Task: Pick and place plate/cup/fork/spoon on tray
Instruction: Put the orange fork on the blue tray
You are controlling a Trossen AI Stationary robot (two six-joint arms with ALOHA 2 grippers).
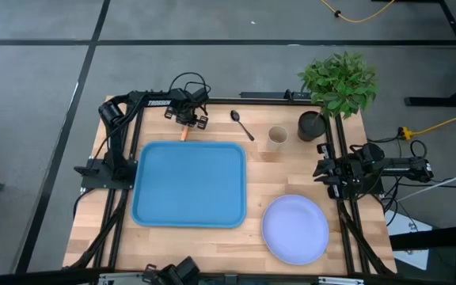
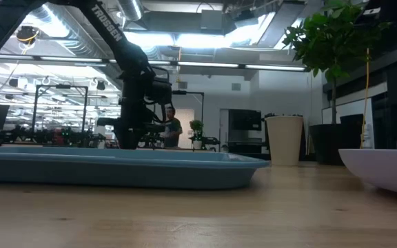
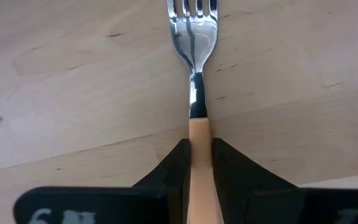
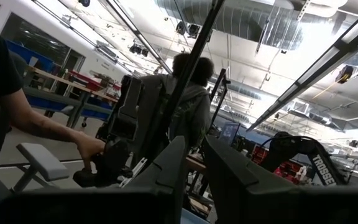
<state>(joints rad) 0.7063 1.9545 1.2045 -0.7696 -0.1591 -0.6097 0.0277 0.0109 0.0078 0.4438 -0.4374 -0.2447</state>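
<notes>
The fork, with silver tines and an orange handle, lies flat on the wooden table just beyond the far edge of the blue tray. My left gripper stands over it, pointing down, shut on its handle. The dark spoon and the tan cup sit farther right along the far edge. The lavender plate rests at the near right. My right gripper waits at the right edge, raised, open and holding nothing. My left gripper pinches the fork's orange handle between its two fingers, close to where the handle meets the metal neck. The fingers come from above, pointing down, one on each long side of the handle. The fork lies flat on the table.
A black pot with a green plant stands at the far right corner beside the cup. The tray's raised rim lies between the fork and the table's near side. People show in the room beyond the table.
</notes>
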